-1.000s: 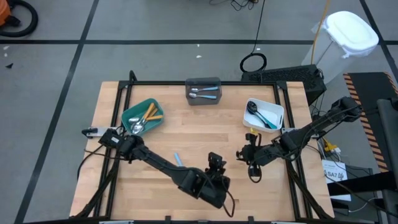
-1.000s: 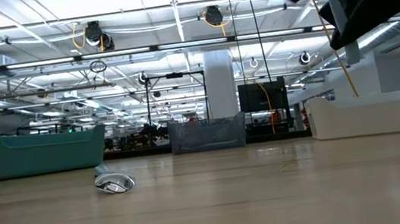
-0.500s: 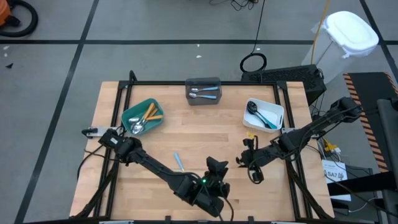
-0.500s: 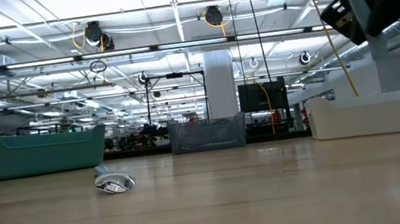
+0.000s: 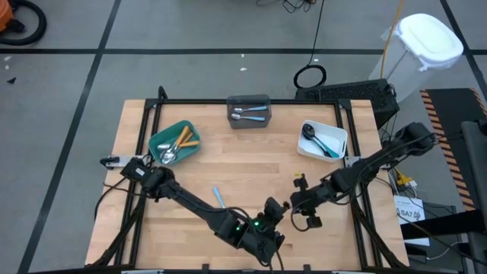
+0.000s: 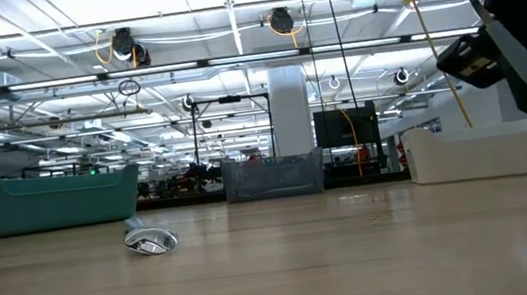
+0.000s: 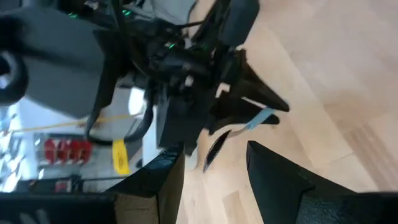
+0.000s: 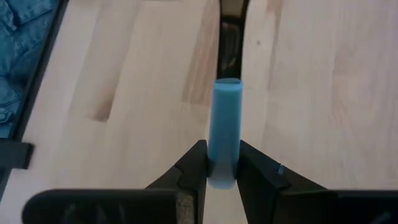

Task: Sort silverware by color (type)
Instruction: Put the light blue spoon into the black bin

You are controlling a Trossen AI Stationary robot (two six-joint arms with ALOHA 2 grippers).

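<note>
Overhead straight down on table (image 5: 251, 160), low level across it, wrists close, perhaps tilted.

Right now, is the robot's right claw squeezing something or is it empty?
Squeezing something. In its wrist view the right gripper is shut on a blue-handled utensil, both fingers pressing the handle above the wooden table.

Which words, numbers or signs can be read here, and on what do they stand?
"SA7": white label right of the table; the rest is too small.
Blurred: yellow tag.
No text: blue handle in right gripper.
</note>
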